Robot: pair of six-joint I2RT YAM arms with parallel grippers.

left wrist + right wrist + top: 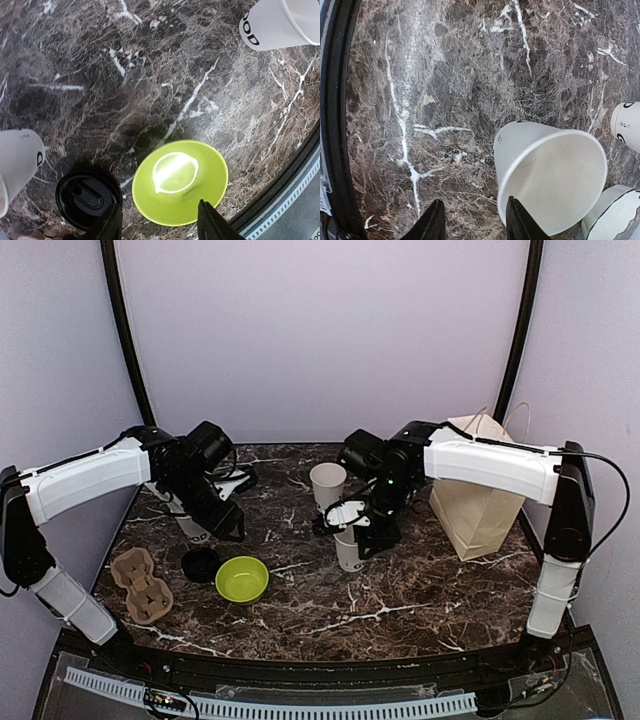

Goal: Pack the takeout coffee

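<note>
my left gripper (160, 204) hung with its jaws apart and nothing between them, over the near-left part of the counter (400, 605), above the black lid (87, 197) and the lime-green bowl (212, 172). my right gripper (475, 200) was likewise spread and empty, one finger just beside a lidless paper cup (550, 182) near the counter's middle. i judged the packing barely begun: the one lid in view lay loose on the counter, and the cardboard cup carrier (140, 585) at the near-left corner held nothing. only the top view showed that carrier and the brown paper bag (478, 510) by the right edge. only the right wrist view showed the cup's bare inside.
</note>
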